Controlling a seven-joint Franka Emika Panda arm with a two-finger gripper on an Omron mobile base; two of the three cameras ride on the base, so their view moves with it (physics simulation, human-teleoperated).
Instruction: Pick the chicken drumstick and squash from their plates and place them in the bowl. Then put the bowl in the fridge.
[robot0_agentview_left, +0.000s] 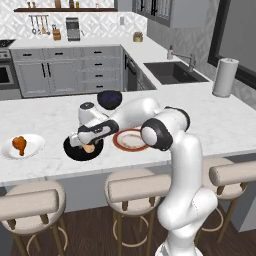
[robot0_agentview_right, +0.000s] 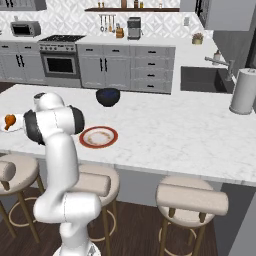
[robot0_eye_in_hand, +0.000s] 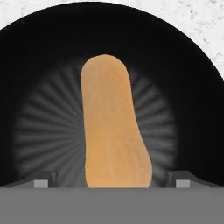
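Observation:
The squash (robot0_eye_in_hand: 113, 131), pale tan and elongated, lies in the middle of the glossy black plate (robot0_eye_in_hand: 39, 65) on the counter. My gripper (robot0_eye_in_hand: 111, 183) hangs just above it, open, with a fingertip (robot0_eye_in_hand: 41, 181) on each side and a gap to the squash. From the left base view the gripper (robot0_agentview_left: 85, 143) points down over the black plate, where the squash (robot0_agentview_left: 89, 148) shows. The chicken drumstick (robot0_agentview_left: 19, 144) rests on the white plate (robot0_agentview_left: 36, 142) at the far left. The orange-rimmed plate (robot0_agentview_left: 129, 140) beside the black one is bare. The fridge is out of view.
A dark blue bowl (robot0_agentview_left: 109, 99) stands behind the black plate. A paper towel roll (robot0_agentview_left: 225, 77) is at the counter's right end near the sink (robot0_agentview_left: 172, 72). Three bar stools line the counter's near side below me.

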